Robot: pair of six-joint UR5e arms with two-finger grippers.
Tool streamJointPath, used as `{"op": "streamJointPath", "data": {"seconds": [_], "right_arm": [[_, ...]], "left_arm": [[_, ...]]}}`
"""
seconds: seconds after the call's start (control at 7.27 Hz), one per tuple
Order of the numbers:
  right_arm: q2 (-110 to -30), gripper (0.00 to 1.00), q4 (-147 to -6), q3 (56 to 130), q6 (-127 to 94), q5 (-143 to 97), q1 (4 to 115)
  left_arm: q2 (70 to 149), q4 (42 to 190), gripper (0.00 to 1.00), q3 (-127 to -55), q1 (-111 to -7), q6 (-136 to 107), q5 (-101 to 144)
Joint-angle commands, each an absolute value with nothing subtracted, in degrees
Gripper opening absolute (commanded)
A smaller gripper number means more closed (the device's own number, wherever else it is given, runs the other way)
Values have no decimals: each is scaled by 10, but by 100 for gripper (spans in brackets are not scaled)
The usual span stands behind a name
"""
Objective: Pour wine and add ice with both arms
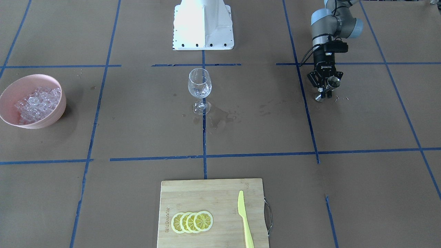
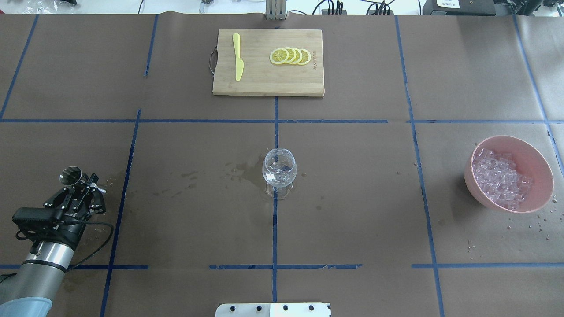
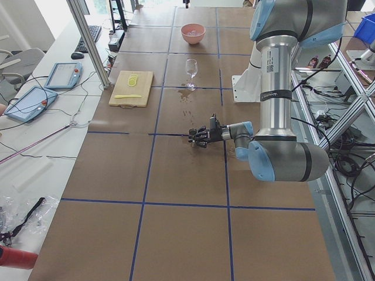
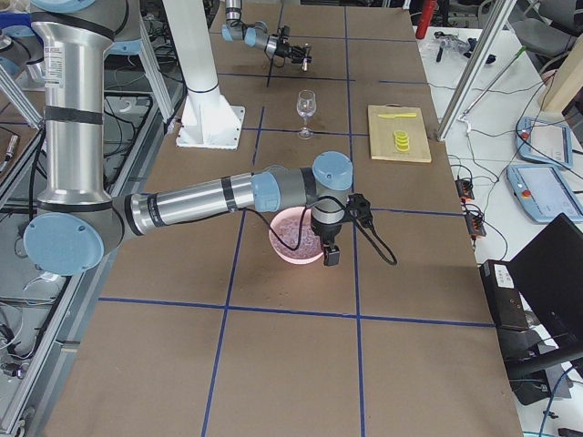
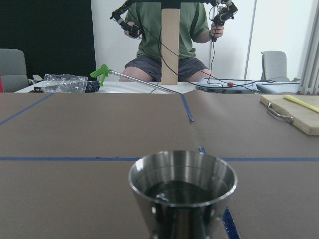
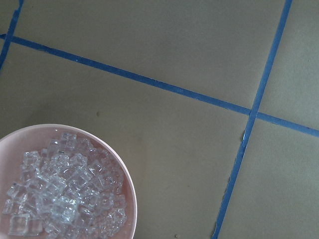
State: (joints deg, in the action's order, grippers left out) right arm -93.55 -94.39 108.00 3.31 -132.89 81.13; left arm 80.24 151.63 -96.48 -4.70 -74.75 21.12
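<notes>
Left gripper (image 1: pixel 325 90) reaches level and low, clamped on one steel cup (image 5: pixel 183 199) of dark liquid. Right gripper (image 4: pixel 330 255) hangs pointing down over one pink bowl (image 2: pixel 536 162) heaped with ice (image 2: pixel 500 180) — it is empty; whether open or closed cannot be told. One wine glass (image 2: pixel 279 169) stands upright mid-table; beyond — one board (image 2: pixel 264 83) bearing four lemon slices (image 2: pixel 291 56), one knife (image 2: pixel 238 61).

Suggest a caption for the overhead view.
Left pincer grips a small shiny steel cup, clear wine glass stands mid-table, pink bowl of clear ice cubes at right.

The wine glass (image 2: pixel 279 171) stood mid-table (image 2: pixel 352 198), the ice (image 2: pixel 500 178) in a bowl (image 2: pixel 538 164) to the robot's right, the cup (image 2: pixel 72 175) at its left, and the cutting board (image 2: pixel 269 83) on the far side.
</notes>
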Motion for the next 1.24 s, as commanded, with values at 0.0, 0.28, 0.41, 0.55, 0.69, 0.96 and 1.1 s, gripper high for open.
{"op": "streamJointPath", "data": {"seconds": [0.0,0.28,0.41,0.55,0.69,0.96,1.1], "right_arm": [[-934,100,-944,1081,33,-1329,811],[-923,100,-944,1078,33,-1328,811],[-923,100,-945,1078,33,-1328,811],[-923,100,-945,1074,33,-1328,811],[-923,100,-945,1071,33,-1328,811],[-923,100,-945,1072,33,-1328,811],[-923,100,-945,1073,32,-1328,811]], "left_arm": [[831,1658,0,-971,-78,-573,220],[899,1727,0,-976,-82,-395,254],[941,1724,0,-1005,-82,-351,253],[971,1706,0,-1008,-81,-345,256],[1004,1683,0,-1010,-81,-335,282],[1080,1589,0,-1012,-81,-321,314],[1112,1559,0,-1021,-80,-311,313]]}}
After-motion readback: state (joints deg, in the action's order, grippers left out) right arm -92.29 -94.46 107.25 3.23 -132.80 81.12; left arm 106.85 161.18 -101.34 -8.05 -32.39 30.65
